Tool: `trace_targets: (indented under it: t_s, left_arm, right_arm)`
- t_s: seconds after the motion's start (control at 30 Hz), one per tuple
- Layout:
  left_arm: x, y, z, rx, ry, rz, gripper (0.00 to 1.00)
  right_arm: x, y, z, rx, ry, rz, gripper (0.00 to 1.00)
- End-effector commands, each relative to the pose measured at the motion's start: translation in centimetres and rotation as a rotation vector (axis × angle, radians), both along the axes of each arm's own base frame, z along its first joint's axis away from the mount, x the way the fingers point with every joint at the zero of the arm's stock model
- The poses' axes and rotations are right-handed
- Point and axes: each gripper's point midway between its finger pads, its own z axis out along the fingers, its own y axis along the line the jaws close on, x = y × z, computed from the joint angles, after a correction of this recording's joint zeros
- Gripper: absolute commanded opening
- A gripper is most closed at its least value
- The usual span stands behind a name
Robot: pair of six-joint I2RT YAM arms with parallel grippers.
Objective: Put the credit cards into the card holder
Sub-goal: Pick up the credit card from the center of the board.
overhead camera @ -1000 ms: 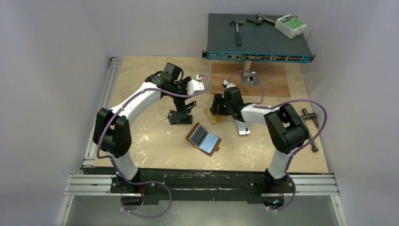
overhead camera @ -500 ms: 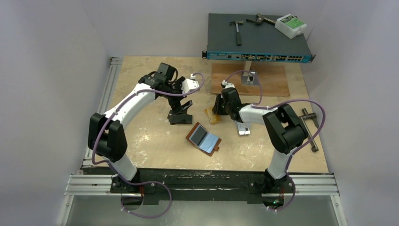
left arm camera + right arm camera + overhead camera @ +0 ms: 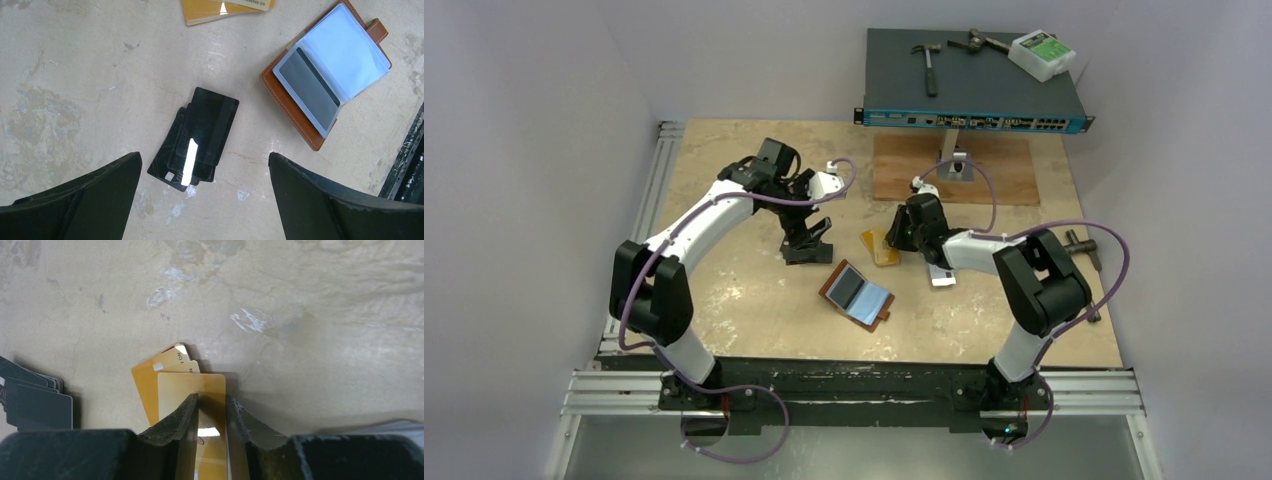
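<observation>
Gold-orange credit cards (image 3: 177, 385), judged thin, stiff and slick, lie fanned on the tabletop (image 3: 310, 300) directly under the right end effector (image 3: 212, 402). Take the top card by its edges. Jaws stand narrow; a grip cannot be confirmed. One second earlier they stood wider. Wide open, the left end effector (image 3: 204, 155) hangs above the black cards (image 3: 210, 125).
</observation>
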Motion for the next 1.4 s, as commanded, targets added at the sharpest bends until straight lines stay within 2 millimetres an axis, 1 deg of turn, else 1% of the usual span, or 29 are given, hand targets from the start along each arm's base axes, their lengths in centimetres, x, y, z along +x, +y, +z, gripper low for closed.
trace_targets:
  t_s: [0.0, 0.07, 0.2, 0.27, 0.33, 0.4, 0.53, 0.63, 0.8, 0.93, 1.0, 1.1, 1.17, 1.2, 1.37]
  left_arm:
    - [-0.4, -0.1, 1.6, -0.047, -0.011, 0.016, 1.0]
    - [-0.5, -0.1, 1.5, -0.052, -0.004, 0.017, 1.0]
    - [-0.6, -0.1, 1.5, -0.055, 0.0, 0.019, 1.0]
    - [-0.7, -0.1, 1.4, -0.056, 0.003, 0.02, 1.0]
    - [-0.7, -0.2, 1.4, -0.056, 0.003, 0.021, 1.0]
    - [-0.6, -0.2, 1.4, -0.056, 0.003, 0.021, 1.0]
    - [-0.7, -0.2, 1.5, -0.058, 0.007, 0.022, 1.0]
    - [-0.7, -0.2, 1.5, -0.058, 0.008, 0.026, 1.0]
    - [-0.6, -0.3, 1.9, -0.067, 0.008, 0.033, 1.0]
    - [-0.6, -0.4, 2.2, -0.07, 0.011, 0.035, 1.0]
    - [-0.5, -0.4, 2.2, -0.068, 0.01, 0.036, 1.0]
    - [-0.5, -0.4, 2.4, -0.068, 0.01, 0.037, 1.0]
    - [-0.5, -0.4, 2.4, -0.071, 0.013, 0.038, 1.0]
    - [-0.5, -0.4, 2.5, -0.073, 0.014, 0.04, 1.0]
    - [-0.9, -0.5, 2.6, -0.083, 0.03, 0.039, 1.0]
  right_arm:
    - [-3.4, -4.4, -3.5, -0.124, 0.139, -0.082, 0.24]
    - [-3.5, -4.5, -3.5, -0.112, 0.141, -0.087, 0.27]
    - [-3.5, -3.6, -3.0, -0.053, 0.129, -0.069, 0.44]
    - [-3.5, -3.0, -2.7, -0.003, 0.132, -0.052, 0.5]
    - [-3.6, -2.9, -2.6, 0.027, 0.132, -0.047, 0.54]
    - [-4.1, -2.4, -2.6, 0.053, 0.14, -0.019, 0.56]
    - [-5.1, -2.7, -3.2, 0.045, 0.151, -0.023, 0.59]
    - [-5.7, -2.8, -3.9, 0.005, 0.181, -0.021, 0.59]
    - [-5.2, -2.4, -4.0, -0.095, 0.182, -0.007, 0.55]
    - [-5.5, -2.4, -4.6, -0.132, 0.193, -0.003, 0.51]
    - [-5.7, -2.5, -4.9, -0.141, 0.2, -0.006, 0.47]
    - [-6.0, -2.9, -5.1, -0.143, 0.206, -0.028, 0.36]
    - [-6.1, -2.8, -4.8, -0.123, 0.203, -0.033, 0.28]
    - [-6.1, -2.6, -4.6, -0.106, 0.204, -0.044, 0.26]
    - [-5.4, -3.4, -3.1, -0.102, 0.172, -0.082, 0.28]
